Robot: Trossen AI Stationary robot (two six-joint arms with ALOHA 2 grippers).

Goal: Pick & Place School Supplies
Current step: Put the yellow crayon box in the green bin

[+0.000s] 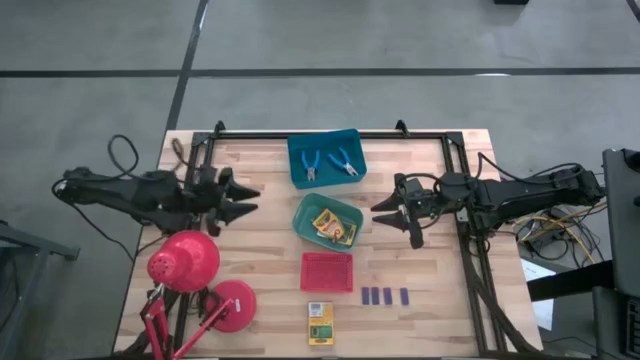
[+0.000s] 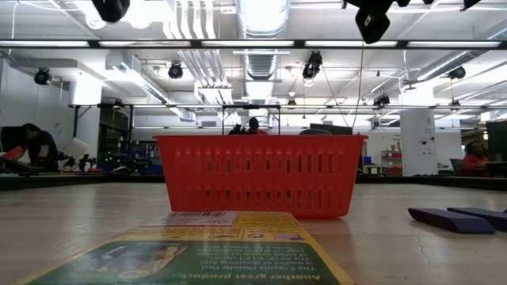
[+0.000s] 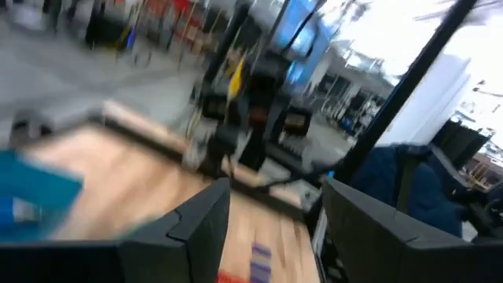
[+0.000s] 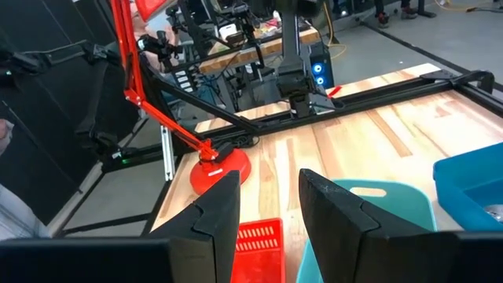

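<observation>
Both dark grippers, left [image 1: 248,200] and right [image 1: 382,212], hover with fingers spread and empty. A slatted red tray [image 1: 327,271] sits between flat box [image 1: 320,323] and green tray [image 1: 309,222]; four small blocks [image 1: 385,296] lie right.

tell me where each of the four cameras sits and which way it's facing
High view: above the table, looking straight down; shows both arms, left gripper and right gripper open.
Low view: at table-top height, facing the red tray and the room; arm parts hang at the top edge.
Left wrist view: on the left arm, looking across the table past its own fingers.
Right wrist view: on the right arm, facing the red lamp past its own fingers.
Shared: high, low and right wrist views show the red tray.
</observation>
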